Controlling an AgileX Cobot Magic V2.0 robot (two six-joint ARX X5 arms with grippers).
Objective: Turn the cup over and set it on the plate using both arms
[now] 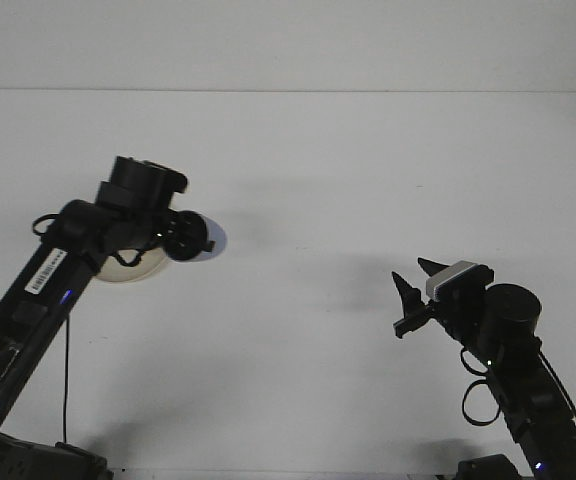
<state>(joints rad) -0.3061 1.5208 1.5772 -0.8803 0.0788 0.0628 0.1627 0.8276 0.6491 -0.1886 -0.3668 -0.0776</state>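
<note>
— Where do we stand on the table?

— Our left gripper holds the cup at the left, just right of the plate, which sits partly behind our left arm.

— And our other side?

— Our right gripper is low on the right, well apart from cup and plate, its fingers spread.
</note>
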